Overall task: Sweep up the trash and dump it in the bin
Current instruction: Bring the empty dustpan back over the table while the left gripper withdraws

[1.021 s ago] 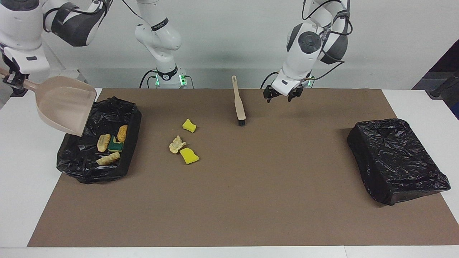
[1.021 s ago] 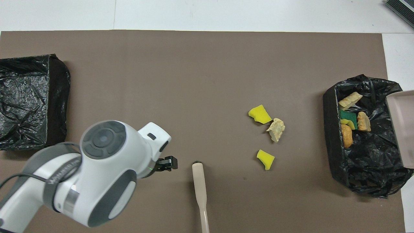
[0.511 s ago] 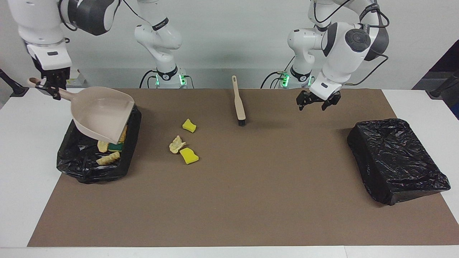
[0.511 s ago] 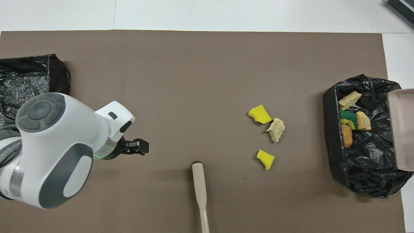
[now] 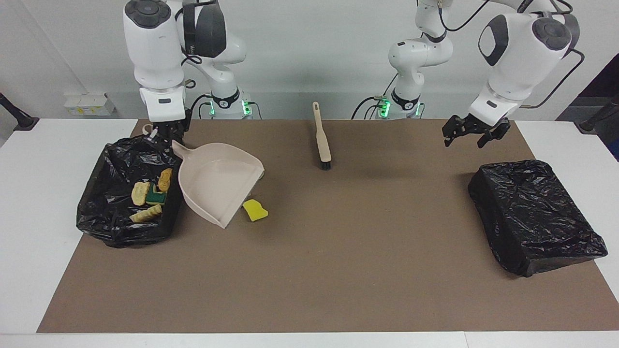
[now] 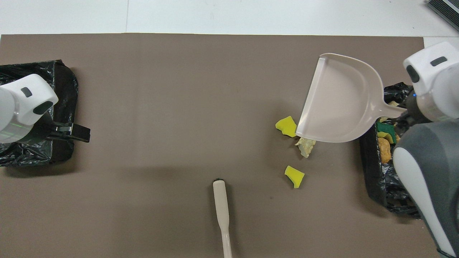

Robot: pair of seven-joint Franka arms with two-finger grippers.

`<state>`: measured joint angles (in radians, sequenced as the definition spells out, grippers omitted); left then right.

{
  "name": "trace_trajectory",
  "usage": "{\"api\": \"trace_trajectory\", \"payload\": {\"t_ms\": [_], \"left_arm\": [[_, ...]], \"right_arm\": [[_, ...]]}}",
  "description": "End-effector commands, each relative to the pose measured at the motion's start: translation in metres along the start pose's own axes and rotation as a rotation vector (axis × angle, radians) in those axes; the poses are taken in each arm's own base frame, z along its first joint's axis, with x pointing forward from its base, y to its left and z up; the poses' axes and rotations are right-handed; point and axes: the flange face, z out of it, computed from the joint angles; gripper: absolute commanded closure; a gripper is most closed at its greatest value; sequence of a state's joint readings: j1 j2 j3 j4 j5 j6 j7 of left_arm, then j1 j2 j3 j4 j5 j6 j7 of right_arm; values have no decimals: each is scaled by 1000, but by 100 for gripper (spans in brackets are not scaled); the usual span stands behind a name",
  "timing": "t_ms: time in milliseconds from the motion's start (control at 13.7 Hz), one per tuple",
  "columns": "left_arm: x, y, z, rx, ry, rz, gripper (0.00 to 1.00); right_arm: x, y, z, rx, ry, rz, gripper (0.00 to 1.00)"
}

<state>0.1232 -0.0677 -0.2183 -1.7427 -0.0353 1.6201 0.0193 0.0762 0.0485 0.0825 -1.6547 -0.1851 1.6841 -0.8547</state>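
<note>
One dustpan [image 5: 217, 186] is gripped by the right gripper [image 5: 162, 137]; beneath it, three trash pieces [image 6: 294, 176] are counted (one partly hidden). The left gripper [image 5: 471, 133] fingers are spread open over one covered bin [image 5: 534, 215].

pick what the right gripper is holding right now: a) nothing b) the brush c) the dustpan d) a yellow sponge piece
c: the right gripper is shut on the handle of the dustpan, which hangs beside the open bin and over the loose trash on the mat, while the brush lies untouched nearer to the robots.
</note>
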Motion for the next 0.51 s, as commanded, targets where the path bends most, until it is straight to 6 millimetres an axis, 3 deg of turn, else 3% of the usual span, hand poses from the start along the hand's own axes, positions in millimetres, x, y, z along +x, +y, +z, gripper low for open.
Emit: {"api": "trace_trajectory", "payload": {"t_ms": [0,292,438], "left_arm": [[-2,-8,-36,14,13,-12,0],[-7,-8,-57,10,18,-12,0],[-9,-8,-58,17,16,-11,0]], "right_arm": [[40,-14,14,60,30,174,100],[126,-49,37,137,76,447,100],[160,-68,47,185,121,574,100]]}}
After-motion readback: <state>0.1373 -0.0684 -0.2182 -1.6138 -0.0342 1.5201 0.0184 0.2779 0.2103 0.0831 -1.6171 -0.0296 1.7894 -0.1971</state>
